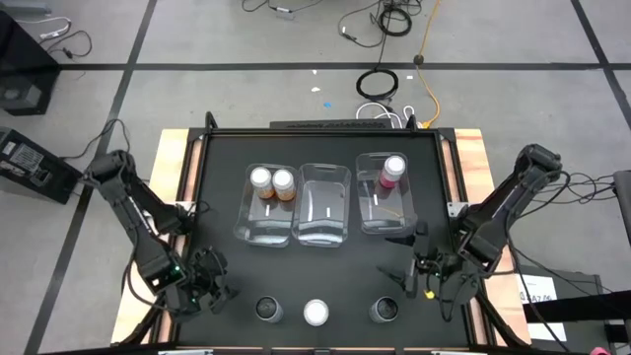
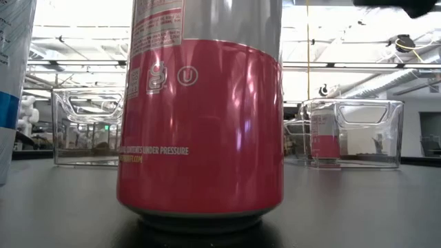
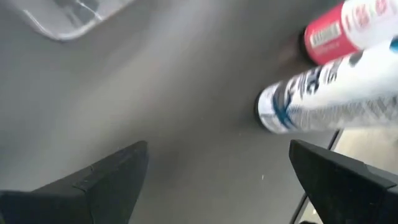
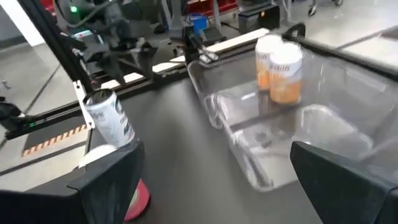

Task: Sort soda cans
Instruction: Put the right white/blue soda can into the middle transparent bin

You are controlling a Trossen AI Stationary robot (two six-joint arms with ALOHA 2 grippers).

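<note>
Black tabletop [image 1: 222, 197] carries three clear plastic bins side by side across its middle. The left bin [image 1: 266, 232] holds two orange cans [image 1: 272, 184] standing close together at its far end. The middle bin [image 1: 322, 219] has nothing in it. The right bin [image 1: 385, 215] holds one pink can [image 1: 392, 171] at its far end.

Along the near edge stand three more cans in a row, well apart from each other: a dark-topped left can [image 1: 268, 310], a pale-topped middle can [image 1: 316, 313] and a dark-topped right can [image 1: 384, 311]. From above only their tops show. The low view is almost filled by the pink body of the middle can, cut off at the top, with a white-and-blue can cut off at the picture's left edge.

Open table lies between the bins and this row.

Left gripper [image 1: 202, 286] sits low near the front left corner, beside the left can, its fingers [image 3: 93, 186] spread wide and holding nothing. Right gripper [image 1: 426, 268] sits near the front right, beside the right can and just in front of the right bin, jaws likewise spread and empty.
</note>
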